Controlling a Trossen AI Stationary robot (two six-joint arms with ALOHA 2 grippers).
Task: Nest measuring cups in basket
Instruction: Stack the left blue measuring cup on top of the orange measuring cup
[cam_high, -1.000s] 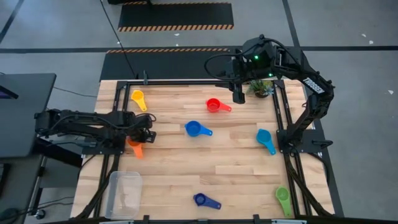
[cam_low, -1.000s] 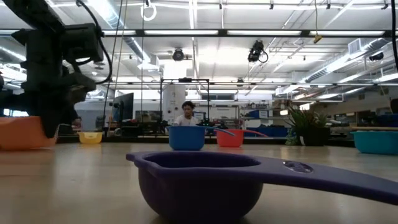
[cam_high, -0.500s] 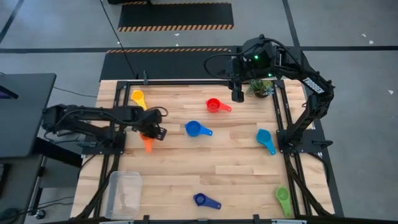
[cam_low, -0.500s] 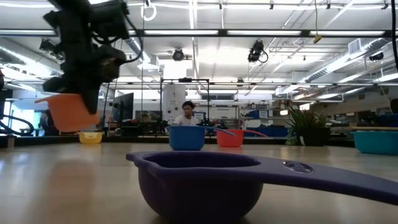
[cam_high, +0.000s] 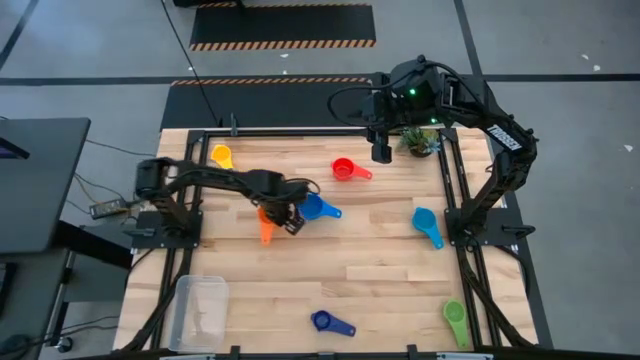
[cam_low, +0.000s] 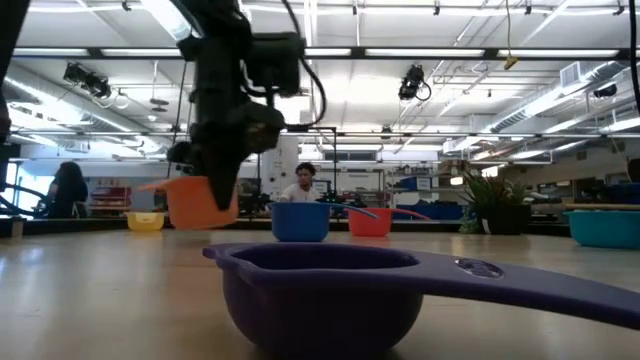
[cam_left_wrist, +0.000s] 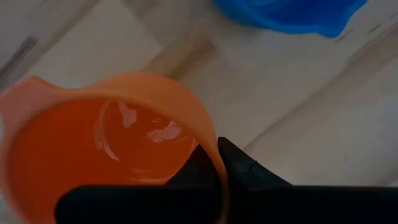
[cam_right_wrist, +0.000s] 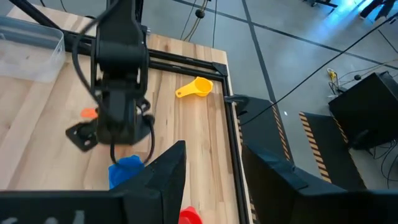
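One orange cup (cam_high: 266, 222), pinched in the left gripper (cam_high: 284, 216) fingers, has travelled from the counter's edge to beside the blue cup (cam_high: 313, 207), ready for nesting.

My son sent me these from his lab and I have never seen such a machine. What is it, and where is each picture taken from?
It is a robot with two dark arms at a wooden table. One picture looks straight down, one looks level across the tabletop, and two come from cameras on the wrists. The left gripper is shut on an orange cup, lifted off the table beside a blue cup. The right gripper waits at the far edge, open. Other coloured cups lie scattered, and a clear basket sits at the near corner.
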